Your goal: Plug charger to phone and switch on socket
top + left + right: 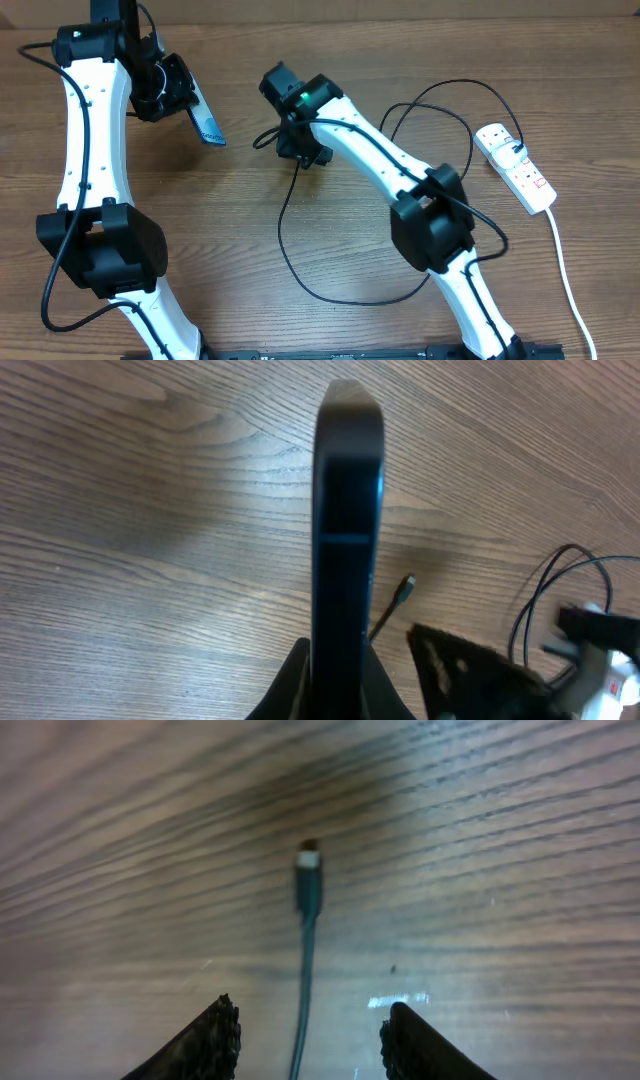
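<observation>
Right end effector [308, 1038] tips in view

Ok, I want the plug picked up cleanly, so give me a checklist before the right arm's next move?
1. Left gripper holds the phone off the table: ok.
2. Right gripper open, fingers either side of the charger cable: ok.
3. Plug gripped: not ok, it lies free on the table.
4. Plug lined up with the phone's port: not ok, they are apart.
5. Charger seated in the socket: cannot tell.
6. Socket switched on: cannot tell.
</observation>
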`<state>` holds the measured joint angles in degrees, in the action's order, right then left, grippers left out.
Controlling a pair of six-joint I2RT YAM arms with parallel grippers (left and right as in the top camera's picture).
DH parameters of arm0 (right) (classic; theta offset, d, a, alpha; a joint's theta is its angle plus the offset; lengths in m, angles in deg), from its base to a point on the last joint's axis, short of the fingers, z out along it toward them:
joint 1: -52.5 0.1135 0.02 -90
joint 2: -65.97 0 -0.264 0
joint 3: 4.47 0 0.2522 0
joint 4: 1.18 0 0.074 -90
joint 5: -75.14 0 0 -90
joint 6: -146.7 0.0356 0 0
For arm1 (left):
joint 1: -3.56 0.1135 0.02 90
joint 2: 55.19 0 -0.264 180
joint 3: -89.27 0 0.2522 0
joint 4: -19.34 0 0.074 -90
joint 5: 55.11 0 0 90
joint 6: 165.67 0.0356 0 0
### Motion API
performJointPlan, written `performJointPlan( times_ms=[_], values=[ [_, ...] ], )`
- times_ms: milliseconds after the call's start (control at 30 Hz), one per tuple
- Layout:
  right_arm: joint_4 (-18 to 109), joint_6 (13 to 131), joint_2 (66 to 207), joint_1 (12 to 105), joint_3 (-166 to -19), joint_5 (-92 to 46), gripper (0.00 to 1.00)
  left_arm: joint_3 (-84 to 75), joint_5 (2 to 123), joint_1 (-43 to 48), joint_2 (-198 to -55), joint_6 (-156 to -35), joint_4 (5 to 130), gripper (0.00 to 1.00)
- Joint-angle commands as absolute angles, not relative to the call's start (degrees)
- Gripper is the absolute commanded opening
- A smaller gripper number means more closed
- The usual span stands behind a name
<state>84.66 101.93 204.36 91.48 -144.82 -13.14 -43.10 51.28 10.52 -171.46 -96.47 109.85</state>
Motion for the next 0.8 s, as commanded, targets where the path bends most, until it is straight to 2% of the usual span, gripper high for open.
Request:
performJointPlan(
  times_ms=[0,400,767],
  values=[
    [83.7,104.7,206.0,91.3,-146.0,-9.8,0.46,-43.8,51.4,10.3,-170.2,-94.9,109.6,0.04],
    [80.7,104.9,209.9,91.5,-145.8,-9.8,0.41,-43.8,51.4,10.3,-170.2,-94.9,109.6,0.04],
    [84.7,106.0,214.0,91.5,-145.8,-8.7,0.38,-43.8,51.4,10.3,-170.2,-94.9,109.6,0.04]
  ],
)
